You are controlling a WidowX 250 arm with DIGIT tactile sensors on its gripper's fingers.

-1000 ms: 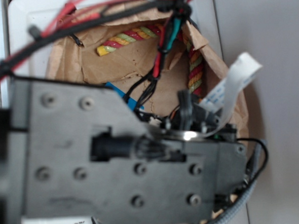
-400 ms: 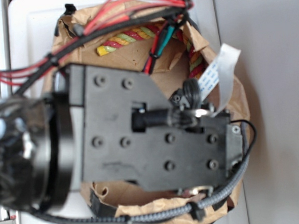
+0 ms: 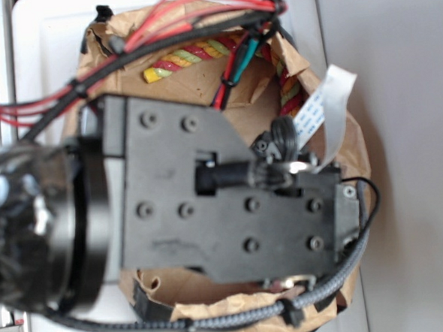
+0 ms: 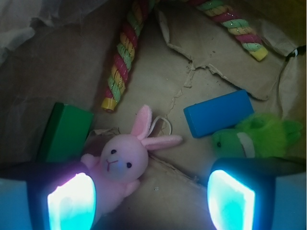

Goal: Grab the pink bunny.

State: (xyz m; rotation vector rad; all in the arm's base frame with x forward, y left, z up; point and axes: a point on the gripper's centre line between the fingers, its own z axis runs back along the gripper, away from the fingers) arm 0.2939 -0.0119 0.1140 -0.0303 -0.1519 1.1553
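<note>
Only the wrist view shows the pink bunny (image 4: 120,165); outside, the arm hides it. The gripper (image 4: 151,201) hangs wide open, empty, left finger (image 4: 72,201) overlapping the bunny.

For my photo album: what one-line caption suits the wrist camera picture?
Open fingers hang over a pink bunny lying on torn brown paper.

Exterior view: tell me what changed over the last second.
The arm pulled away from the camera, down toward the paper-lined bin, and shifted right in the image; for the last fraction of a second it has not moved. The striped rope stayed put. In the wrist view the gripper is open, the pink bunny not grasped, against one finger.
</note>
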